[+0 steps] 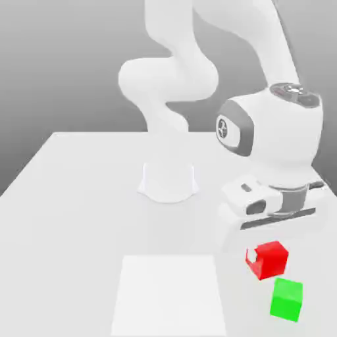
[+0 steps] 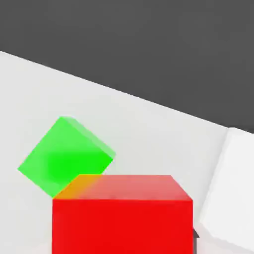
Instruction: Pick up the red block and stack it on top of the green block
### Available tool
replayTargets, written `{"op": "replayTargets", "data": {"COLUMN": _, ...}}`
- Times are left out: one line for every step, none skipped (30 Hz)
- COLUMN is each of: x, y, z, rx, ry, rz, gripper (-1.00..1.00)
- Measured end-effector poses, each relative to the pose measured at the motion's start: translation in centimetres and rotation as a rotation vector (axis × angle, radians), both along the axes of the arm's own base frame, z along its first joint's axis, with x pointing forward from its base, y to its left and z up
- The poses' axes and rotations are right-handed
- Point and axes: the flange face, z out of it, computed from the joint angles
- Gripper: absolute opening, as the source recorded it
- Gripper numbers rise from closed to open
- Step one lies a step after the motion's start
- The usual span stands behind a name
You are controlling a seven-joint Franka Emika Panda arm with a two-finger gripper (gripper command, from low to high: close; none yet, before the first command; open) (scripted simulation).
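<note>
The red block (image 1: 268, 259) sits between the fingers of my gripper (image 1: 264, 255), just under the white hand; a white finger (image 1: 250, 256) presses its side on the exterior view's left. The gripper is shut on it. The green block (image 1: 287, 299) rests on the table a little nearer the camera and slightly to the exterior view's right of the red block, apart from it. From the hand view the red block (image 2: 122, 216) looms close, with the green block (image 2: 64, 156) lying beyond it, turned at an angle.
A flat white square patch (image 1: 168, 293) lies on the table to the exterior view's left of the blocks. The arm's round base (image 1: 168, 182) stands at the table's middle back. The table's edge (image 2: 124, 94) runs past the green block.
</note>
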Motion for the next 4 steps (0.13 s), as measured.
{"op": "replayTargets", "data": {"x": -0.02, "y": 0.31, "z": -0.92, "rx": 0.001, "ry": 0.000, "rz": 0.010, "gripper": 1.00}}
{"op": "replayTargets", "data": {"x": -0.02, "y": 0.31, "z": -0.92, "rx": 0.001, "ry": 0.000, "rz": 0.010, "gripper": 1.00}}
{"op": "replayTargets", "data": {"x": -0.02, "y": 0.31, "z": -0.92, "rx": 0.001, "ry": 0.000, "rz": 0.010, "gripper": 1.00}}
{"op": "replayTargets", "data": {"x": -0.02, "y": 0.31, "z": -0.92, "rx": 0.001, "ry": 0.000, "rz": 0.010, "gripper": 1.00}}
